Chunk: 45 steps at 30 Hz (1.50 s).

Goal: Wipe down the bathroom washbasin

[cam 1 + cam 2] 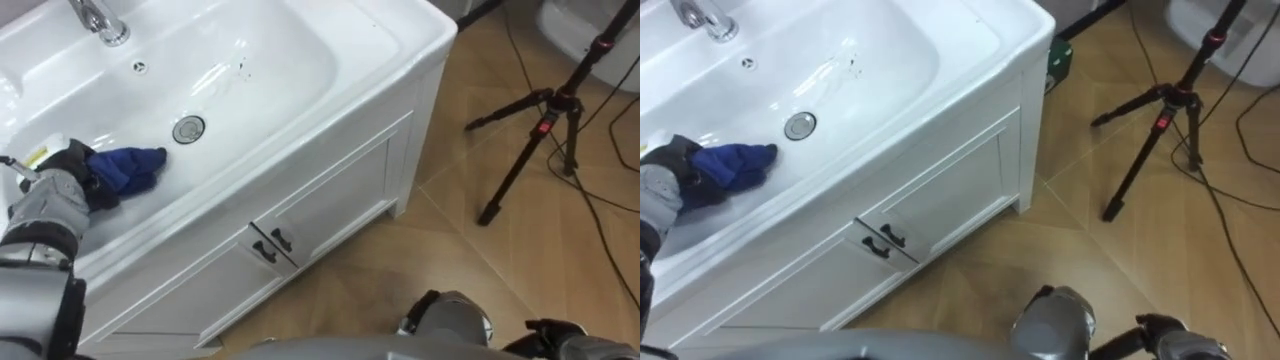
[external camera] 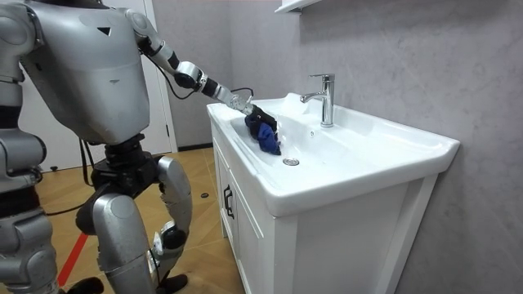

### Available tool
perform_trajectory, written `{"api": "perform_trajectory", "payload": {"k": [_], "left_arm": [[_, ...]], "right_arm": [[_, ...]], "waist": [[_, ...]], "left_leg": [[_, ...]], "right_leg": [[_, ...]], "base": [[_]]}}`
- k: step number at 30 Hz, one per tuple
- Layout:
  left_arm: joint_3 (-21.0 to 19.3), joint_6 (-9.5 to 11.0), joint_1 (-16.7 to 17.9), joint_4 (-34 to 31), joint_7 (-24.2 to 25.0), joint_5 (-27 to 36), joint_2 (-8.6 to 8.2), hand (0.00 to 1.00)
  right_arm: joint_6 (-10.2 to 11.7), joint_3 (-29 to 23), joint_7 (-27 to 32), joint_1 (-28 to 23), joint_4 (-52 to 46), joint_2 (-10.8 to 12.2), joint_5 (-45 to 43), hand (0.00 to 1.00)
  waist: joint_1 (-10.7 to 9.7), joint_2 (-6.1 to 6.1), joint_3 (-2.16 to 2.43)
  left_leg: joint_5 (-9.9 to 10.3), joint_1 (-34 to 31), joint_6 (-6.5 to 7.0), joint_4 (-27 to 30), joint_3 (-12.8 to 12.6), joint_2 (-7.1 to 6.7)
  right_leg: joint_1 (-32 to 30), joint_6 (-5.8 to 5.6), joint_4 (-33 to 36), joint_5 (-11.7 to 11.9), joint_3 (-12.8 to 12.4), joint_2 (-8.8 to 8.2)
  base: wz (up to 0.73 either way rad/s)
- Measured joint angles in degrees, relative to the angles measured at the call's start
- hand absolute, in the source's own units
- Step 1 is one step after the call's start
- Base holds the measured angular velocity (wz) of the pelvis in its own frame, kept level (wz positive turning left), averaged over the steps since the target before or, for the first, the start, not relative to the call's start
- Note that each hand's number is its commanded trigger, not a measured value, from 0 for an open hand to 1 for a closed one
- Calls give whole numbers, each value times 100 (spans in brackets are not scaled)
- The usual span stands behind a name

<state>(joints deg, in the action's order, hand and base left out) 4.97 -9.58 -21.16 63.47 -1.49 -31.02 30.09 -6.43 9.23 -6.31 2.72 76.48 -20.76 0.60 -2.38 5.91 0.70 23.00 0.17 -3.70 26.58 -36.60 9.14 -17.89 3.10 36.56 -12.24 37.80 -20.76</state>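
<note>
Left eye view: the blue cloth is clutched by curled fingers of the left hand beside the drain; most of the basin is judged unwiped. The right hand is seen low.

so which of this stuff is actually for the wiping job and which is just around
For the job:
basin
blue cloth, lying inside the basin
left hand, curled round the cloth

Just about:
tap
cabinet doors under the basin
tripod, standing off to the right

No legible text, label or number anywhere.
</note>
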Motion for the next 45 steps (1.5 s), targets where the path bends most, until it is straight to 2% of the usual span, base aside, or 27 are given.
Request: {"api": "perform_trajectory", "payload": {"k": [3, 7, 9, 10, 14, 18, 24, 34, 36, 39, 42, 45], "left_arm": [[-131, 12, 145, -134, 159, 2, 0, 100], [-536, 144, 322, -198, 337, -2, 1, 100], [-691, 144, 415, -296, 395, -1, 1, 100], [-710, 144, 449, -366, 454, -5, 2, 100], [-713, 145, 600, -704, 507, -3, 7, 100], [-713, 175, 648, -933, 565, -1, 7, 100], [-713, 254, 809, -1074, 562, 72, 7, 100], [-717, 248, 1023, -1577, 546, 172, 6, 100], [-716, 218, 1062, -1769, 546, 174, 6, 100], [-717, 94, 1201, -2195, 543, 170, 6, 100], [-733, 62, 1274, -2463, 534, 172, 5, 100], [-735, 21, 1278, -2590, 446, 194, 4, 100]], "right_arm": [[20, -195, 2, -1, -128, -2, -147, 0], [66, -421, 10, -15, -166, -9, -239, 0], [68, -474, 9, -18, -170, -10, -338, 0], [67, -508, 13, -31, -174, -11, -362, 0], [67, -610, 51, -96, -235, -11, -428, 0], [118, -609, 139, -158, -295, -11, -567, 0], [145, -610, 168, -170, -305, -20, -787, 0], [161, -626, 279, -226, -432, -26, -783, 0], [158, -627, 278, -278, -480, -26, -704, 0], [156, -624, 262, -292, -529, -26, -691, 0], [158, -611, 245, -353, -535, -18, -698, 0], [160, -612, 247, -386, -571, -20, -745, 0]], "waist": [[78, 61, 4], [138, 100, -2], [140, 126, 2], [139, 152, -11], [224, 184, -4], [337, 221, -22], [353, 297, -5], [428, 284, -14], [427, 259, -34], [460, 251, -43], [526, 267, -51], [599, 263, -49]], "left_leg": [[-49, 94, -48, -122, 107, 2], [-111, 235, -90, -298, 222, -37], [-159, 255, -80, -341, 275, -69], [-161, 252, -77, -343, 367, -67], [-162, 244, -78, -362, 447, -63], [-171, 240, -93, -400, 509, -60], [-180, 235, -98, -423, 536, -64], [-222, 275, -114, -505, 717, -83], [-248, 277, -117, -503, 789, -78], [-261, 242, -129, -534, 875, -59], [-295, 233, -148, -541, 921, 10], [-353, 237, -165, -594, 925, 29]], "right_leg": [[94, -8, -83, -5, -1, 92], [215, -32, -129, -48, 23, 107], [239, -35, -143, -51, 24, 97], [283, -37, -172, -49, 68, 106], [310, -42, -192, -50, 105, 154], [309, -41, -214, -52, 106, 185], [312, -37, -221, -54, 139, 185], [416, -83, -194, -89, 185, 201], [472, -101, -242, -110, 193, 204], [498, -119, -333, -107, 201, 271], [592, -116, -524, -39, 268, 408], [626, -110, -592, -14, 319, 460]], "base": [[-5], [1], [2], [8], [6], [0], [0], [7], [18], [14], [7], [3]]}}
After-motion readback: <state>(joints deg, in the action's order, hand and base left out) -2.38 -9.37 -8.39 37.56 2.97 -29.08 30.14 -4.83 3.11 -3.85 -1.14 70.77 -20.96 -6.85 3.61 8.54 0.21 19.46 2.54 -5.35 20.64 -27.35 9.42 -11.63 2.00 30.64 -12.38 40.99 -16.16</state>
